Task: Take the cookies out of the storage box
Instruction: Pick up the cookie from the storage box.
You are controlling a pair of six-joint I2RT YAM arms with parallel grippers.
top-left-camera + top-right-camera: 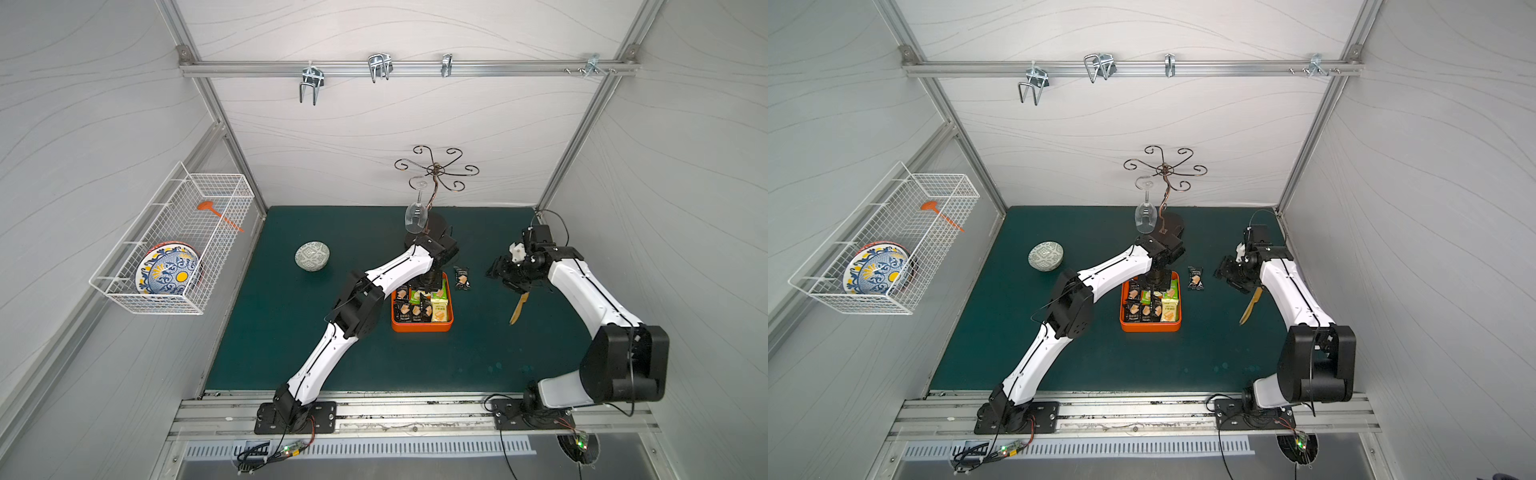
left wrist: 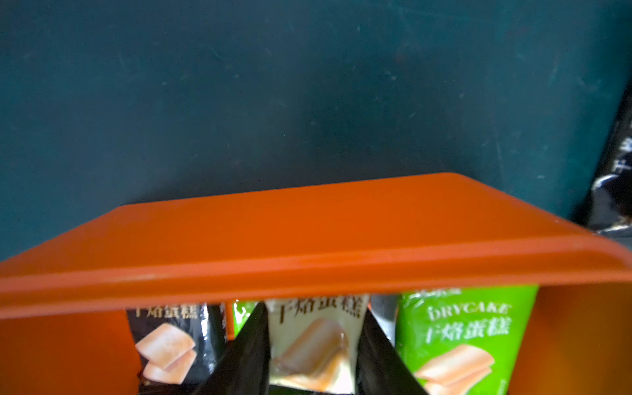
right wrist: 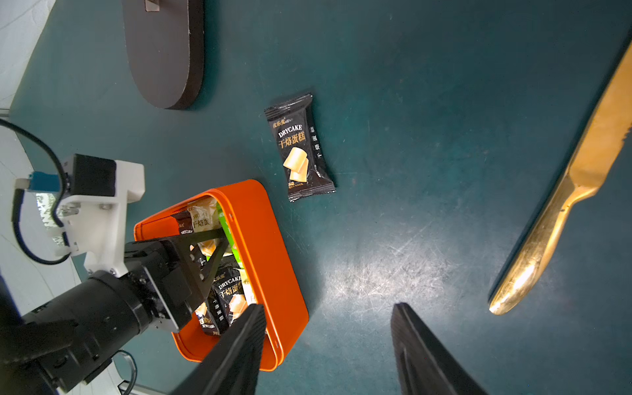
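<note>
The orange storage box [image 1: 422, 327] [image 1: 1150, 328] sits mid-mat with several black, green and pale cookies [image 1: 440, 308] inside. My left gripper [image 2: 315, 307] reaches down into its far end, shut on a pale yellow cookie packet [image 2: 314, 345]. A green packet [image 2: 461, 335] and a black one [image 2: 167, 342] flank it behind the box's rim [image 2: 307, 239]. One black cookie packet [image 1: 462, 277] [image 3: 302, 147] lies on the mat just right of the box. My right gripper [image 3: 328, 307] hovers open over bare mat to the right of the box, holding nothing.
A golden knife [image 1: 519, 307] [image 3: 564, 191] lies right of the loose packet. The glass stand [image 1: 434, 195], with a hanging wine glass [image 1: 415, 218], rises just behind the box. A patterned bowl [image 1: 312, 255] sits left. A wire basket [image 1: 216, 195] with a plate hangs on the left wall.
</note>
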